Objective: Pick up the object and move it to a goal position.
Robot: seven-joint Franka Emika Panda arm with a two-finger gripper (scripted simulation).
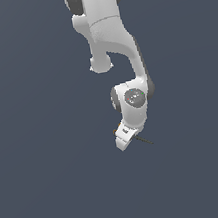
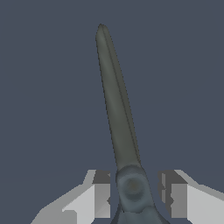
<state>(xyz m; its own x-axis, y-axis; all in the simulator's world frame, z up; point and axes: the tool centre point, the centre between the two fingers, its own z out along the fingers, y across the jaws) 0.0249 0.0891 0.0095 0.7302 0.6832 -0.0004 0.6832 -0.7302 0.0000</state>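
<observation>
Since our white claw (image 2: 132, 192) stands spread either side of the pivot of the small, light, stiff, slippery grey-bladed scissors (image 2: 117, 105), we judge that pivot the place to grip.

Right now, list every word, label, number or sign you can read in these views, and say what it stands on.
None: there is no readable text in either view.
The scissors bear no brand or number.
The claw and arm are mostly white, with grey parts and no readable marking.
The grey surface is blank.

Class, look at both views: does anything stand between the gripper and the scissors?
Nothing visible does. In the wrist view the scissors already lie between the two fingers of the gripper, pivot in the gap.
</observation>
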